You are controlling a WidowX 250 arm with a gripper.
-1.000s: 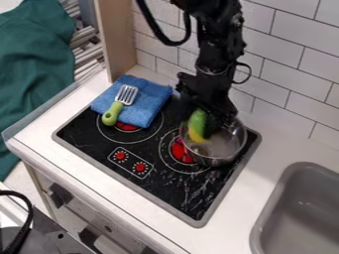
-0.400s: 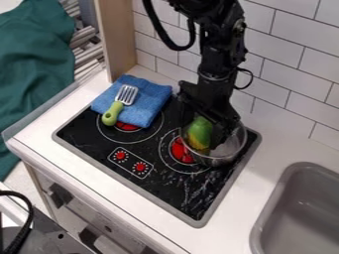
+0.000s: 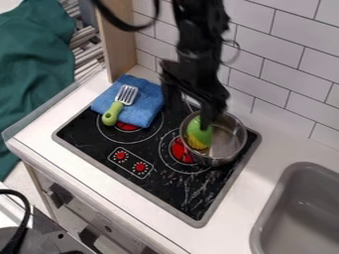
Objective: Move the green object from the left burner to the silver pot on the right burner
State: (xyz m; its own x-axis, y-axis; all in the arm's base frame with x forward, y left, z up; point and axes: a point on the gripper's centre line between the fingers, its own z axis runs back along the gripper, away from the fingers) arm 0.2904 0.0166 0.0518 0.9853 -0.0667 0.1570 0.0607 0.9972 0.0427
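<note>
Pictured inside the silver pot [image 3: 228,145], toward its 9 o'clock wall and partly over the right burner [image 3: 181,151]: the green object [image 3: 195,131], yellow at its lower end. Hanging above the pot's 11 o'clock rim, with fingers spread wide: the black gripper [image 3: 189,114], with 1 fingertip by the green object, contact impossible to tell. Spread at the cooktop's [image 3: 165,186] 11 o'clock corner: a blue towel [image 3: 151,101], topped by a slotted spatula [image 3: 118,107] pointing to 1 o'clock. Visible at 4 o'clock, beyond the cooktop: a gray sink [image 3: 301,221].
</note>
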